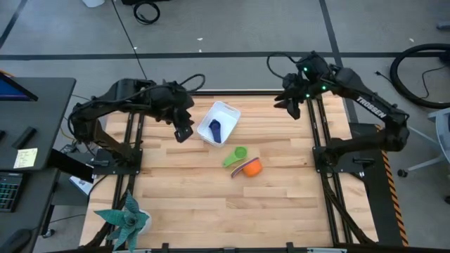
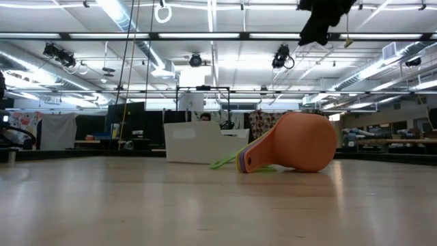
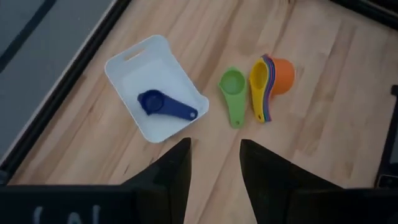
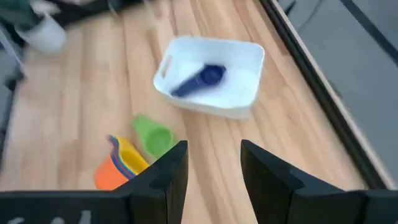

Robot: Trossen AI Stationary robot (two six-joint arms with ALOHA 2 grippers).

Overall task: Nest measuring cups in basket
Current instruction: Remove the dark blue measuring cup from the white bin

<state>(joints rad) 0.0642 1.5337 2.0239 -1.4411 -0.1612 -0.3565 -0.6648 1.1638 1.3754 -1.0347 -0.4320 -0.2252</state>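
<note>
Overhead, we see the white basket [image 1: 219, 121] lying slightly above the middle of the frame on the wooden table [image 1: 211, 211], with the dark blue cup [image 1: 215, 130] inside it, handle pointing toward the lower right of the basket. Just below and to the right of the basket sits the green cup [image 1: 235, 157], and touching its lower right side lies the nested stack [image 1: 249, 167] of orange, yellow and other cups, tipped on its side. Our left gripper [image 1: 182, 131] hangs just left of the basket, its fingers [image 3: 171, 171] apart with nothing between them; in its wrist view the basket and all the cups lie beyond the fingertips, untouched. Our right gripper [image 1: 295, 105] hovers in the upper right, well apart from the cups, its fingers [image 4: 165, 177] likewise spread and empty.
</note>
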